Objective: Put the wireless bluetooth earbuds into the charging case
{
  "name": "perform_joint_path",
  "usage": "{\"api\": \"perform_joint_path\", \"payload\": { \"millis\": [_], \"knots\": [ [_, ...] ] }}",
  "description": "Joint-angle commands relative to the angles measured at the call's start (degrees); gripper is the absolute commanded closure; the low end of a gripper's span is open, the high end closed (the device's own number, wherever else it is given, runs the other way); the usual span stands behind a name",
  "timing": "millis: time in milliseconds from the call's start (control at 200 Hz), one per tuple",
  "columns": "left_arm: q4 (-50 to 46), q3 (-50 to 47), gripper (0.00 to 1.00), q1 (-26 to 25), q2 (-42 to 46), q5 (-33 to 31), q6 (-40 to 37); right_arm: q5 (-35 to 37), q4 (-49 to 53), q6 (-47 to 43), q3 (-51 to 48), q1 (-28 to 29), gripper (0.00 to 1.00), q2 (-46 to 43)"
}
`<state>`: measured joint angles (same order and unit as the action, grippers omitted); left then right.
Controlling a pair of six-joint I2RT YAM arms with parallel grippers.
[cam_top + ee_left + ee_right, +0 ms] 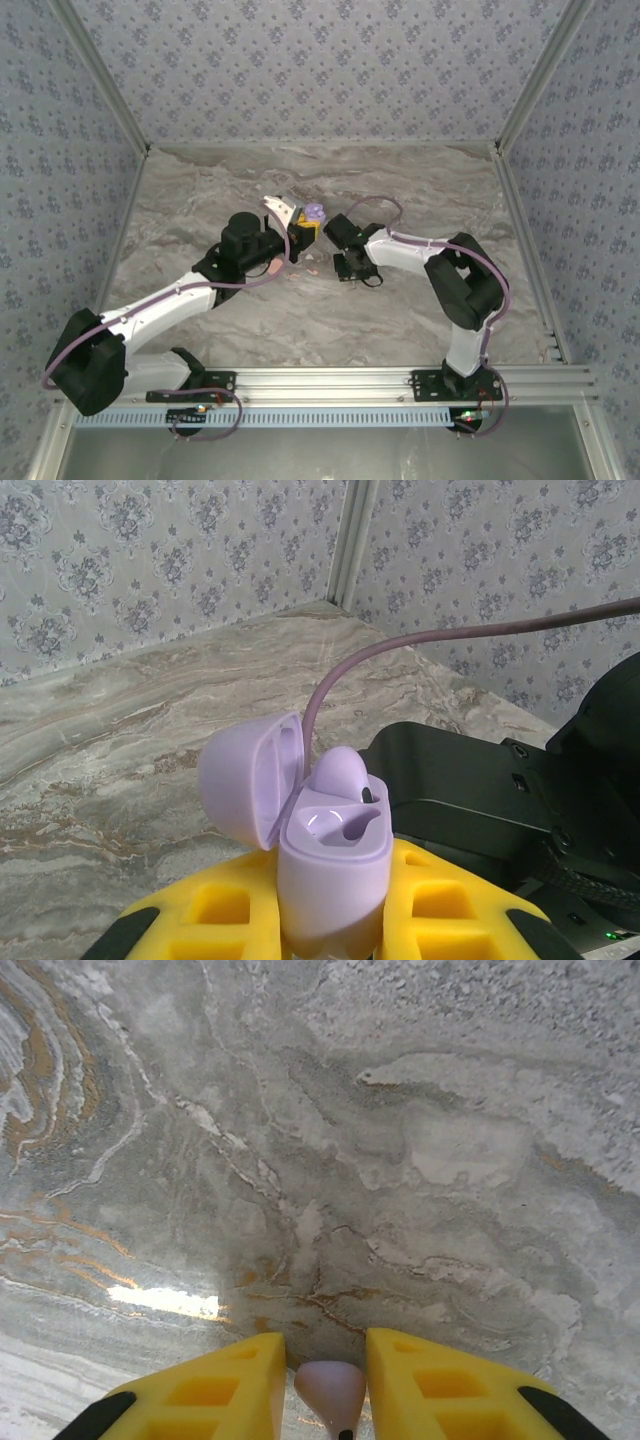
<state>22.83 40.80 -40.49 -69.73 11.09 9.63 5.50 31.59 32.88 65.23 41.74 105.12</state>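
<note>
The left claw (335, 925) gripped the open purple case (335, 865), its lid (250, 780) tipped back and 1 purple earbud (342, 772) standing proud in a socket. The right claw (327, 1348), low over the worktop (400, 1160), pinched a pink earbud (330, 1388). The hold looked shallow on a smooth, rounded bud. It could squirt free or twist and reach the 1 free socket misaligned. A hard push might also shift the case in its grip, knock the lid, or dislodge the purple earbud.
</note>
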Motion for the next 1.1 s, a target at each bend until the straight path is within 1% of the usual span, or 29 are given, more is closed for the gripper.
{"api": "perform_joint_path", "payload": {
  "millis": [0,320,615,905,1094],
  "knots": [
    [0.99,-0.42,0.88,0.3,1.98,-0.42,-0.47,1.33,1.82,1.52,1.04,0.63,0.73,2.19],
    [0.71,-0.19,0.88,0.3,2.07,-0.6,-0.44,1.62,2.05,1.01,0.53,1.25,0.79,1.89],
    [0.29,-1.03,0.88,0.27,1.27,-1.42,0.69,0.76,-0.5,-1.68,-1.72,-0.12,0.79,-2.77],
    [-0.5,-1.9,0.88,0.26,-0.09,-3.95,3.2,-4.47,-5.42,-1.86,-5.68,-3.95,0.79,-7.91],
    [0.54,-2.82,0.88,0.32,-1.79,-5.03,5.61,-10.19,-9.94,-3.42,-9.48,-7.29,0.79,-13.48]
  ]
}}
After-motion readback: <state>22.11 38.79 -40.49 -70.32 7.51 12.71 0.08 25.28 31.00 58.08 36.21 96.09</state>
